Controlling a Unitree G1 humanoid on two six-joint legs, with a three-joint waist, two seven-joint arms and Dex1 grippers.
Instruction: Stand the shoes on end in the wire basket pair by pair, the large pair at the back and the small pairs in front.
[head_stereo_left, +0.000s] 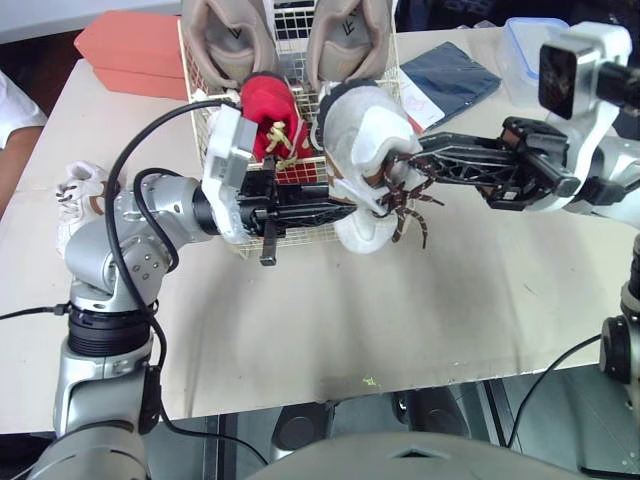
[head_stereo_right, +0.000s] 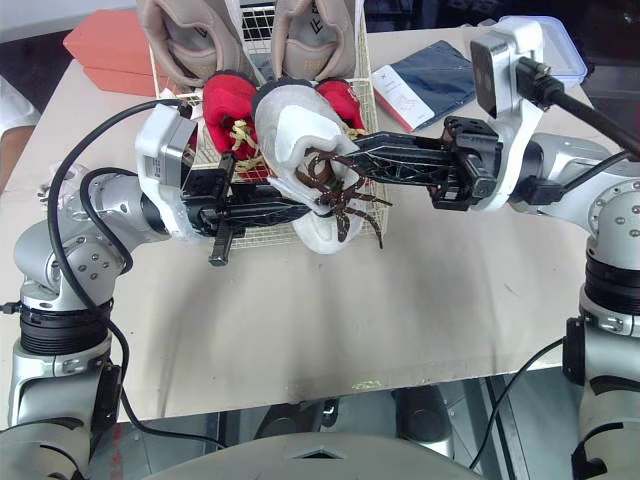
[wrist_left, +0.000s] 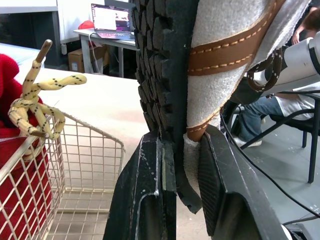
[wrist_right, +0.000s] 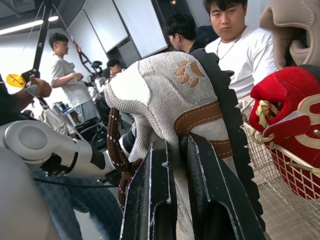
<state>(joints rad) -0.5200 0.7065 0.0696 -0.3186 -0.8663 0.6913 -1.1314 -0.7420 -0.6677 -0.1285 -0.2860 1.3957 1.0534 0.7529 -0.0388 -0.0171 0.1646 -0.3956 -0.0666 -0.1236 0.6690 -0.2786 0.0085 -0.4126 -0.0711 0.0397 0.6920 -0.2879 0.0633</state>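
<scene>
A small white shoe (head_stereo_left: 365, 140) with brown laces is held on end at the front right corner of the wire basket (head_stereo_left: 290, 235). My left gripper (wrist_left: 182, 145) is shut on its sole and side edge. My right gripper (wrist_right: 177, 150) is shut on its upper from the other side. Two large tan shoes (head_stereo_left: 225, 35) stand at the back of the basket. A red pair (head_stereo_right: 228, 100) stands in front of them. A second white shoe (head_stereo_left: 80, 190) lies on the table to the left, behind my left arm.
A red-orange box (head_stereo_left: 130, 50) lies at the back left. A dark blue pouch (head_stereo_left: 455, 80) and a clear plastic container (head_stereo_left: 525, 50) sit at the back right. A person's white sleeve (head_stereo_left: 15, 110) shows at the left table edge.
</scene>
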